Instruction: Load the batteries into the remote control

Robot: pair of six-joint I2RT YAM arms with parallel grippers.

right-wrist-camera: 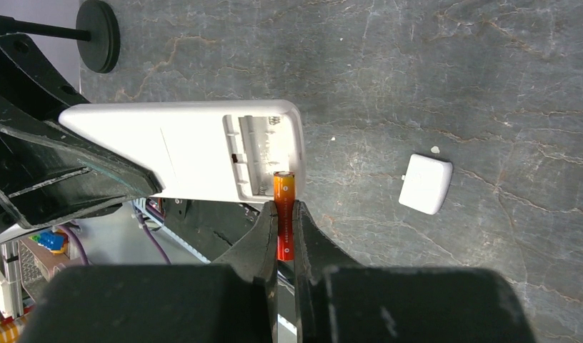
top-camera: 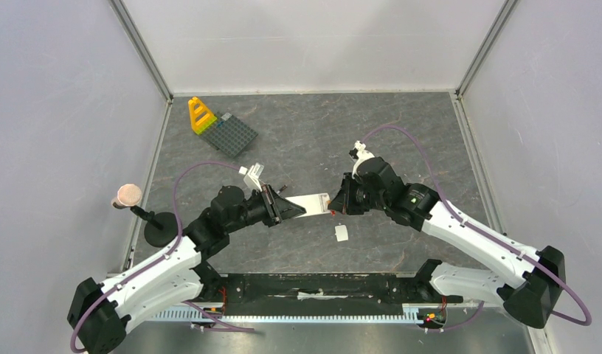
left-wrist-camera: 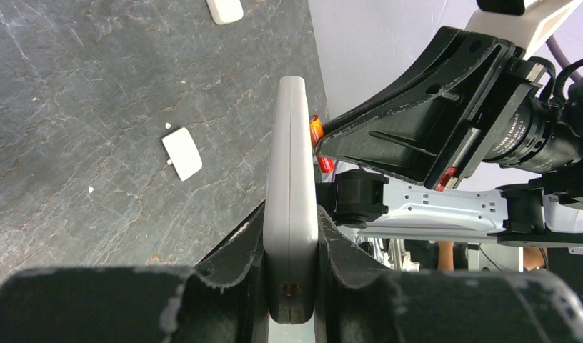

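Right wrist: right gripper (right-wrist-camera: 283, 206) pinches orange battery (right-wrist-camera: 283, 186) at remote (right-wrist-camera: 188, 153) clamped in left gripper (left-wrist-camera: 291, 227)

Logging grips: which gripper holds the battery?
The right gripper, pinching an orange battery beside the open compartment; the left gripper clamps the remote instead.

A dark grey tabletop (top-camera: 401, 133), veined with pale streaks like stone, spreads beneath the fingers (left-wrist-camera: 228, 246) of the left gripper (left-wrist-camera: 292, 214) and the fingers (right-wrist-camera: 254, 239) of the right gripper (right-wrist-camera: 285, 211). A plain white back wall (top-camera: 313, 37) stands well off to the far side of both pairs. Matching side walls (top-camera: 54, 110) rise behind each pair and meet the back wall at metal corner posts (top-camera: 144, 53). The light is soft and even, with faint shadows.
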